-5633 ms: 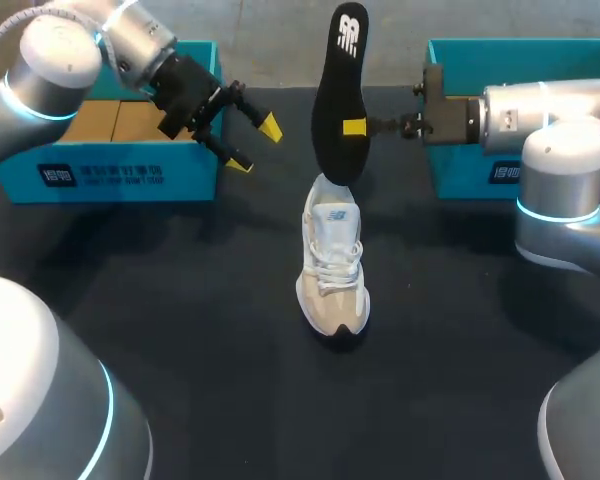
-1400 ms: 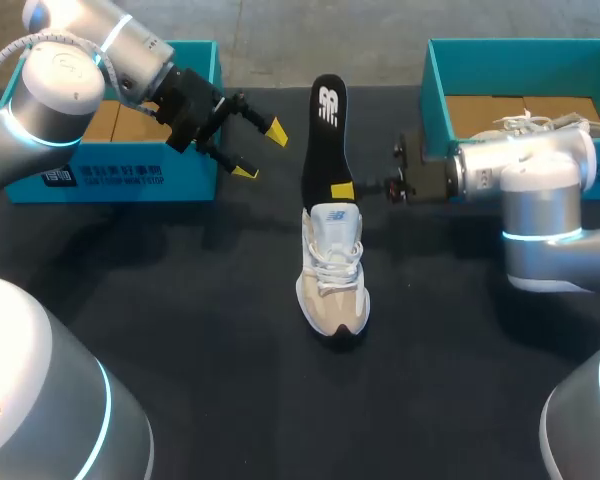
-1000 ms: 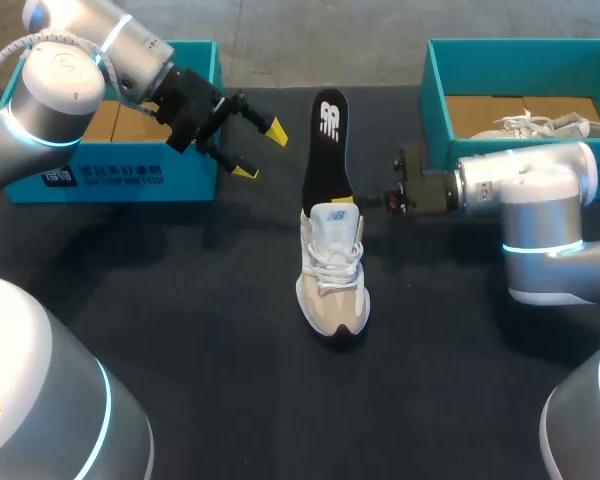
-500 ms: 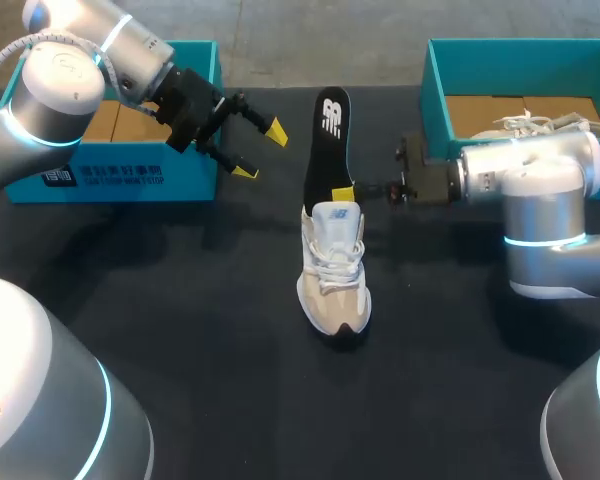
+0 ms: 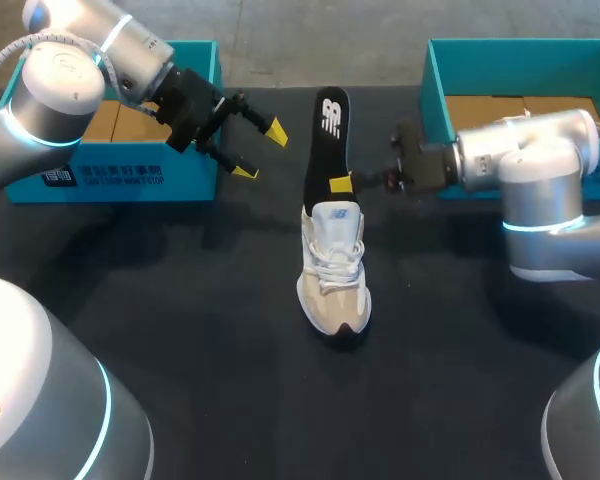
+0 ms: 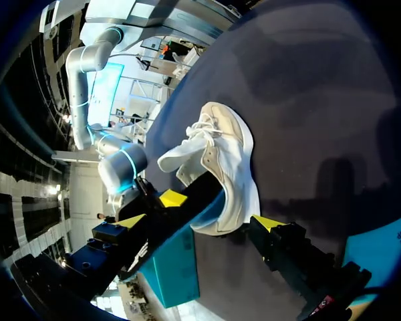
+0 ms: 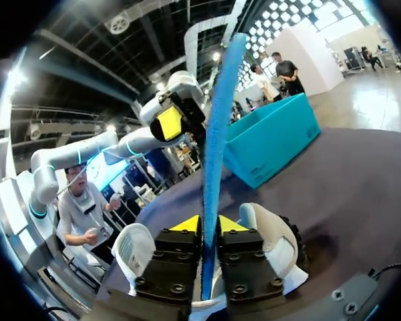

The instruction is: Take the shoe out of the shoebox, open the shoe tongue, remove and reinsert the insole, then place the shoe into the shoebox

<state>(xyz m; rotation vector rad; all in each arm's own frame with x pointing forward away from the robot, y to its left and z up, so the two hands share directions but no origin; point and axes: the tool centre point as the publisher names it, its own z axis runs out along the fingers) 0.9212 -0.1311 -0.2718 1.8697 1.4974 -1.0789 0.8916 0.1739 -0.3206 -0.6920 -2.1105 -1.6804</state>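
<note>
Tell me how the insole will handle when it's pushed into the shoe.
The insole looks thin seen edge-on, so probably light and bendy; yet it stands straight above the right gripper, so fairly springy. The shoe stands unheld, so it may slide or tip.

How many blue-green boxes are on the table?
2. One teal cardboard shoebox sits far left, behind the open left gripper. The other teal shoebox sits far right, behind the right arm; the right gripper grips the black insole.

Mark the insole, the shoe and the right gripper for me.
insole (image 5: pixel 325 160): head view, black face below its logo.
shoe (image 5: pixel 331 264): head view, on the laces.
right gripper (image 7: pixel 209 225): right wrist view, midway between its yellow tips.
</note>
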